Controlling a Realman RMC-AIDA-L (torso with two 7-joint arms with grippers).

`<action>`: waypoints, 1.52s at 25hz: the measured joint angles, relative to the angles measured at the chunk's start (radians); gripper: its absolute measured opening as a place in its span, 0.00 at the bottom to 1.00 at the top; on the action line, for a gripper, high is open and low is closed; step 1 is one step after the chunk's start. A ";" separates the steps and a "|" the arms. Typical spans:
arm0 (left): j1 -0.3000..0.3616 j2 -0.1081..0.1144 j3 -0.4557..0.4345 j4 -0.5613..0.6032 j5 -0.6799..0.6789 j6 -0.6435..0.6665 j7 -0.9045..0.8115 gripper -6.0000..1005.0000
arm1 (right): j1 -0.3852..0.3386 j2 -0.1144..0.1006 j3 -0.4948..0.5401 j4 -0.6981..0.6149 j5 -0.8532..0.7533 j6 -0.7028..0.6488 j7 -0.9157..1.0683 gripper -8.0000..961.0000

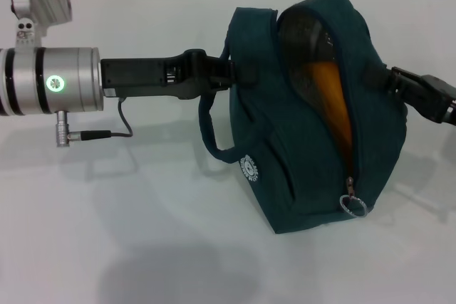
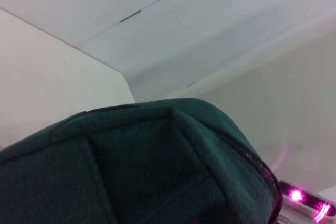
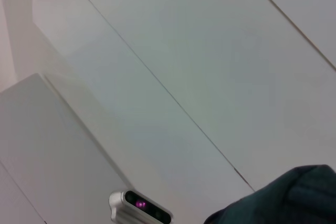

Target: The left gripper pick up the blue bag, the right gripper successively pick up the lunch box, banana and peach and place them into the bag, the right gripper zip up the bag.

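Visibly one bag (image 1: 306, 147), one banana (image 1: 333, 101).

Round white emblem (image 1: 247, 168) on the blue bag (image 1: 306, 176), its lettering too small to read

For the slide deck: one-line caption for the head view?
Left gripper holds the blue bag by its side, banana visible through the open zipper, right gripper at the opposite side.

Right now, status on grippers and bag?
Left gripper at bag side, by strap. Right gripper against opposite side. Banana inside; zipper open, pull ring low. Nothing blocking.
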 joint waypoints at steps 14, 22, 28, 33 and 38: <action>0.011 -0.002 0.001 -0.001 -0.001 0.001 0.001 0.04 | -0.046 -0.008 0.040 0.020 0.005 -0.095 -0.085 0.51; 0.010 -0.002 0.005 -0.001 0.003 0.002 0.002 0.04 | -0.129 -0.008 0.052 0.019 -0.011 -0.210 -0.358 0.86; 0.007 -0.002 0.005 -0.001 0.005 0.002 0.002 0.04 | -0.175 -0.001 0.048 0.050 -0.135 -0.287 -0.539 0.87; 0.006 -0.002 0.005 -0.001 0.005 0.002 0.002 0.04 | -0.189 0.000 0.049 0.174 -0.155 -0.308 -0.670 0.86; 0.001 -0.004 0.005 -0.001 0.005 0.002 0.002 0.04 | -0.204 0.000 0.045 0.213 -0.167 -0.267 -0.719 0.84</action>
